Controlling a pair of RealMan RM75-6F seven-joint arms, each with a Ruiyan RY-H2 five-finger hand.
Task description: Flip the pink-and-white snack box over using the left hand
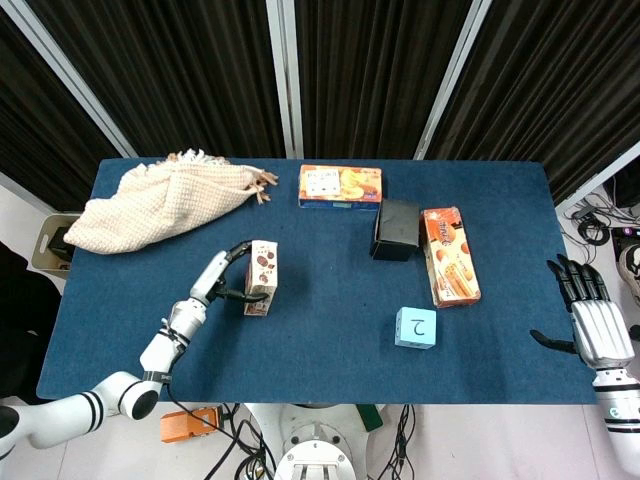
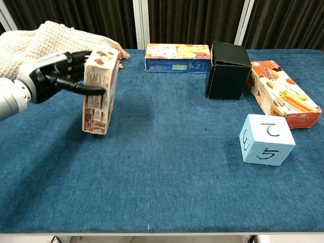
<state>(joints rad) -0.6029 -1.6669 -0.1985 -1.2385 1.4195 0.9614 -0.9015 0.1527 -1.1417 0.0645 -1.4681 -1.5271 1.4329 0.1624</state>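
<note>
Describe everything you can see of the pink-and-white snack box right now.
The pink-and-white snack box is a printed cardboard carton picturing round chocolate biscuits, with small text on its narrow side. It is held nearly upright just above the blue table, leaning slightly, mid-flip. The left hand grips its upper part, thumb across the side facing the chest camera, fingers behind the box. It is in front of the knitted cloth, not touching it.

Dark pleated curtains (image 1: 375, 70) with pale vertical rails hang behind a blue-clothed table (image 1: 330, 330).
</note>
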